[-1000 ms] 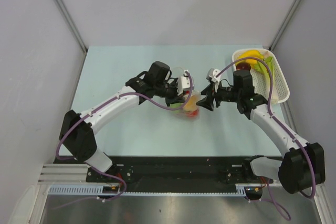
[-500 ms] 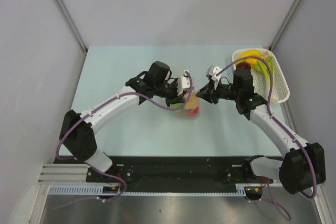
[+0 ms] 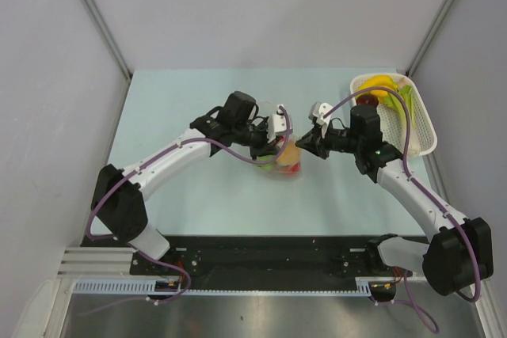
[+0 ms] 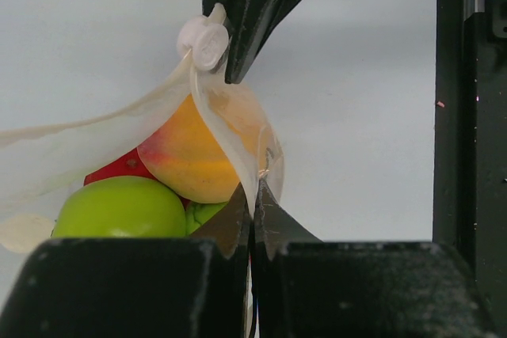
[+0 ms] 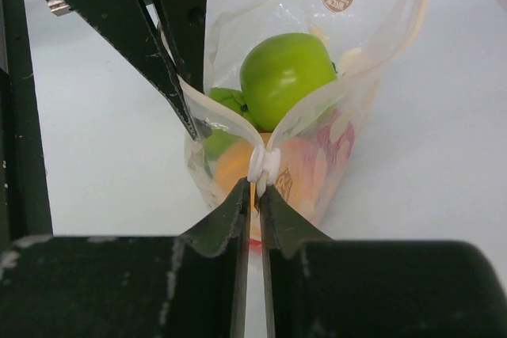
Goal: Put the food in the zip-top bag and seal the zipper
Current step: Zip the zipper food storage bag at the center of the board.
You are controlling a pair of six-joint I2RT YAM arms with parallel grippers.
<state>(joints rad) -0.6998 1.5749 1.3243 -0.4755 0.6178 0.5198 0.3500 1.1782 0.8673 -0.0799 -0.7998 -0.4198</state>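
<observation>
Mid-table (image 3: 182, 100), two robot arms reach in from the near edge and meet at a clear bag (image 3: 287, 162), which is held upright between them. The left gripper (image 4: 252, 195) is clamped tight on the bag's rim, its fingers pressed together with the film caught between them. Opposite it, the right gripper (image 5: 255, 191) has its fingers closed on the whitish zipper (image 5: 265, 165), pinching the strip where the two sides of the mouth come together. Between the two pinch points the mouth gapes open. Inside the bag sit a green fruit (image 5: 285, 77), an orange fruit (image 4: 202, 156) and a red fruit (image 4: 119, 168), packed against one another. Farther back, at the table's far right corner, a white basket (image 3: 424, 128) holds loose fruit (image 3: 380, 85), well apart from the bag.
</observation>
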